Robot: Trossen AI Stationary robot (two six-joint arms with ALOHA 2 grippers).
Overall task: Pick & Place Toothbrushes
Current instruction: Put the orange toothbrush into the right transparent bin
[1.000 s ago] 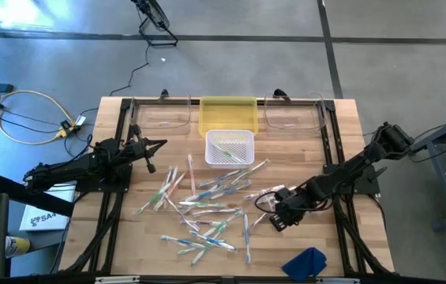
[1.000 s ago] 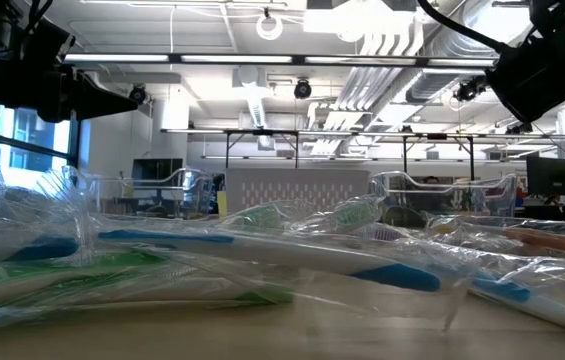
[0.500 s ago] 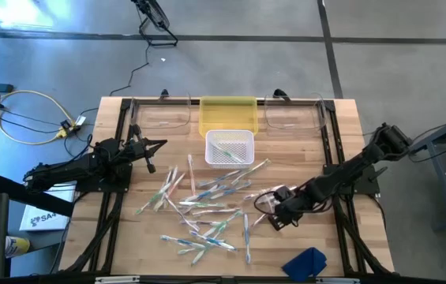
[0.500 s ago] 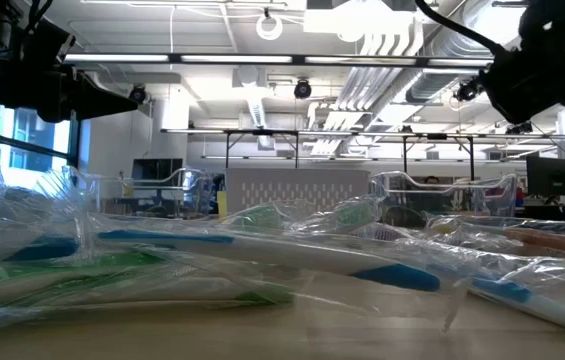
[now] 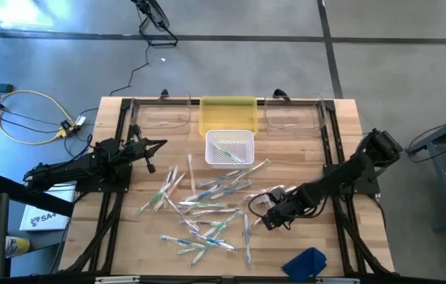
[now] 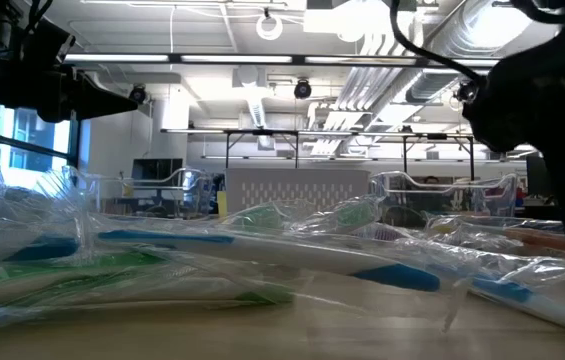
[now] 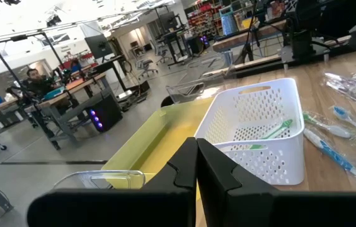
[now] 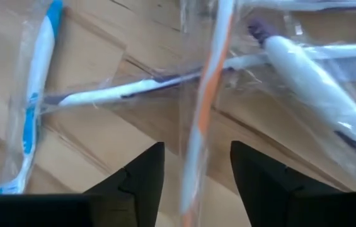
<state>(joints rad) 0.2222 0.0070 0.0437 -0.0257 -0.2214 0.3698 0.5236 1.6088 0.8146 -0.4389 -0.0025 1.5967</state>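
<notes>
Some thirty wrapped toothbrushes (image 5: 207, 207) lie scattered on the wooden counter (image 5: 286, 154), just one more in the one white basket (image 5: 230, 147). The right jaws (image 5: 264, 211) stand wide, straddling an orange-striped toothbrush (image 8: 204, 94) without gripping it. The left jaws (image 5: 158, 145) are pressed together, empty, facing the basket. Workshop benches fill the room behind.

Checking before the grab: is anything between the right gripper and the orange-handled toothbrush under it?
Nothing visible. The right gripper is open, its fingers either side of the wrapped orange toothbrush, with only the brush's own clear wrapper around it.
</notes>
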